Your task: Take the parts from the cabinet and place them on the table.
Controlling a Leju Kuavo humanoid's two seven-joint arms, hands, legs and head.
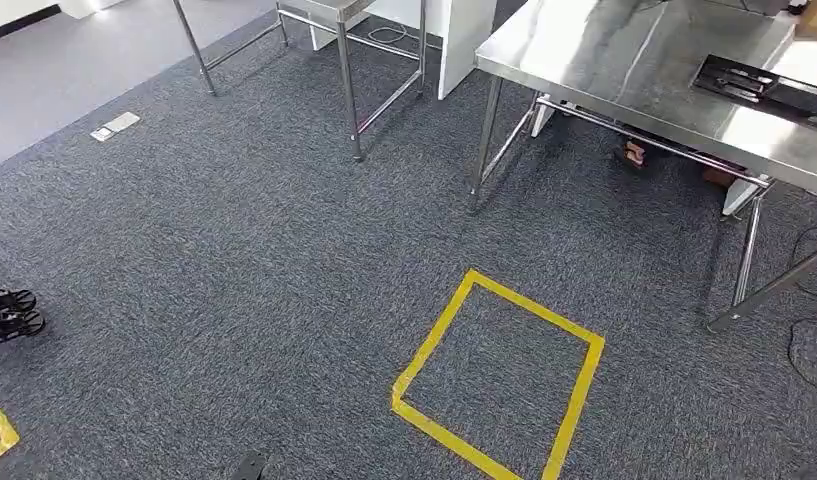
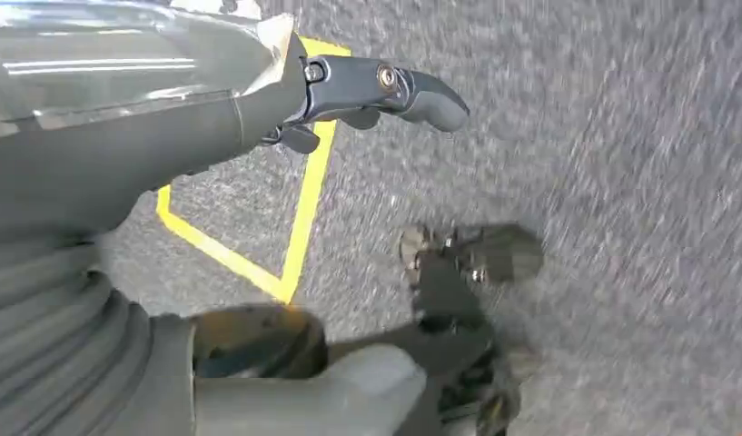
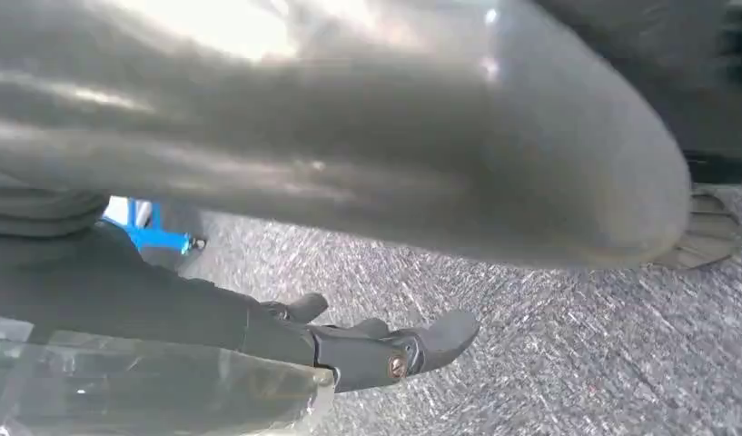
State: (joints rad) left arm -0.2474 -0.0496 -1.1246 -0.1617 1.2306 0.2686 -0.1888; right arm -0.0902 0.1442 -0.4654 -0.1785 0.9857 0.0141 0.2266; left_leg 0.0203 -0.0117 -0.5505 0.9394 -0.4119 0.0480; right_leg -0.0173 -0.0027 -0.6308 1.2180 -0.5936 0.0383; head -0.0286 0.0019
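While both hands hang with loose, empty fingers, rigid parts on the surface seem best gripped edgewise.

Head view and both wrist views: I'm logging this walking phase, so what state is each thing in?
Left hand: holds nothing, fingers not closed.
Right hand: holds nothing, fingers extended.
Stainless steel table: standing, carries the tray.
Black tray of parts: flat on the table.
Yellow tape square: on the grey carpet, nothing inside.
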